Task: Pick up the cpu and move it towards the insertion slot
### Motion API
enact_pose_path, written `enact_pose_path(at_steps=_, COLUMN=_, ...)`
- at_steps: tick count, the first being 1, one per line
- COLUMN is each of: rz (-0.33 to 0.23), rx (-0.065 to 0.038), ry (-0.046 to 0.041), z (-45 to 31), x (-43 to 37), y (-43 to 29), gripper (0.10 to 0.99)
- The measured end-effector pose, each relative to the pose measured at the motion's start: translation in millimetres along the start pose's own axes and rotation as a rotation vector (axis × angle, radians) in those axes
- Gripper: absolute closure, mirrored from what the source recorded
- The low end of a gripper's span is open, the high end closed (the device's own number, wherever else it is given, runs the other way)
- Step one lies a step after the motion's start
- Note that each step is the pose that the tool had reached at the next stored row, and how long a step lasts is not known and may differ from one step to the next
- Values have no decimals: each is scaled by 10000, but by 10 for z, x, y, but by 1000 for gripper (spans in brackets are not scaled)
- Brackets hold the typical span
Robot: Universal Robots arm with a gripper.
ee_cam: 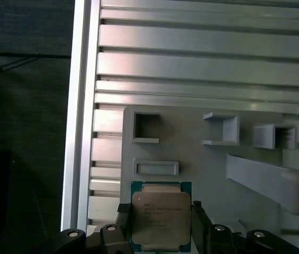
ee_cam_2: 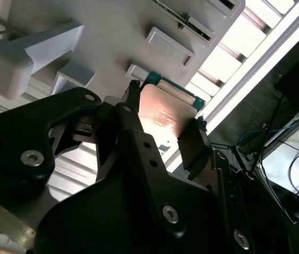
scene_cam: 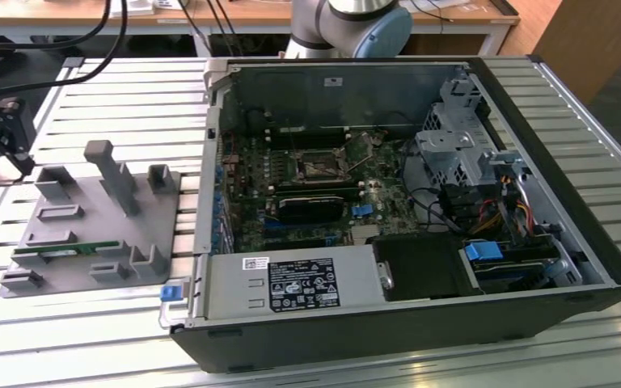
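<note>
Silver cpu (ee_cam: 161, 219), pinched edgewise in your gripper (ee_cam: 160, 209), could slip if you jolt toward the slot (scene_cam: 318, 167) at the exterior view's three o'clock.

The black two-finger gripper (ee_cam_2: 164, 117) is closed on the small square silver-topped cpu with a thin green rim (ee_cam: 161, 209). One black finger (ee_cam: 123, 218) bears against each of two opposite edges of the chip. In the exterior view the gripper (scene_cam: 3, 166) hangs at the exterior view's left. It is well apart from the grey, blue-capped arm joint (scene_cam: 356, 23) at the far side.
</note>
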State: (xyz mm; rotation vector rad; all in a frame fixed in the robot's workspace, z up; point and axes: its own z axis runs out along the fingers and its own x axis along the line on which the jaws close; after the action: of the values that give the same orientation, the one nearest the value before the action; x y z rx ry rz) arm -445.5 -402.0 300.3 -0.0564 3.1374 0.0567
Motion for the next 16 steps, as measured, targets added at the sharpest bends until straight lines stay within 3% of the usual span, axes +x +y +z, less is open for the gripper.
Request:
enact_pose_path(at_steps=11, rz=0, rx=2, ry=-2, z=-103, x=-1, y=6, gripper=549)
enact_pose_path(at_steps=16, rz=0, rx=7, ry=-1, z=-199, x=-1, y=12, gripper=549)
